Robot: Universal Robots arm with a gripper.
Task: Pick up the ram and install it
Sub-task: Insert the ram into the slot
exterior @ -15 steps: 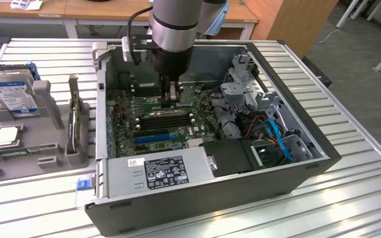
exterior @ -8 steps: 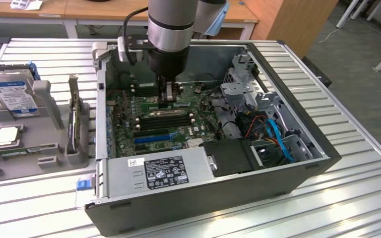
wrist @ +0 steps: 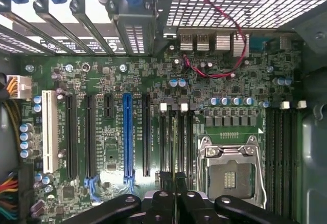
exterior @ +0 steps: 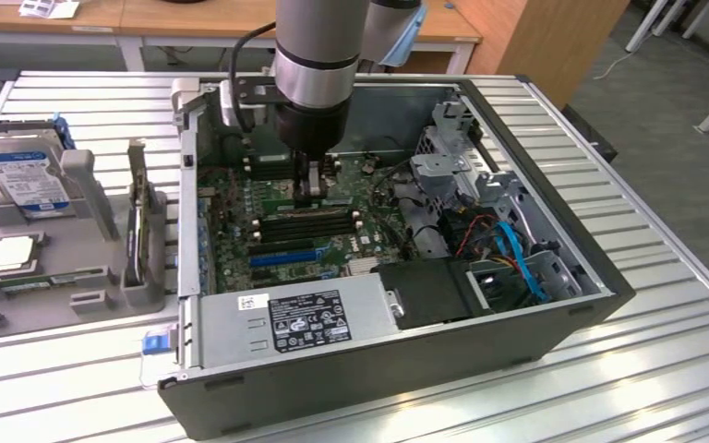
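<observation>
Now: claw (wrist: 176, 184) clenched on the ram (wrist: 175, 142), the stick edge-on right under its fingertips and over the black memory slots (wrist: 163, 142). Processor socket (wrist: 232, 170) lies just beside, blue slot (wrist: 127, 132) farther off. Likely risk: a skewed stick catches a slot wall or latch, and pressing strains the motherboard (wrist: 230, 81).

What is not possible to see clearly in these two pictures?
- Ram: edge-on in the wrist view, a thin strip in the gripper; its faces are hidden.
- Whether the ram is fully seated: in the exterior view the gripper covers part of its top edge.
- Power supply label: text too small in the exterior view.
</observation>
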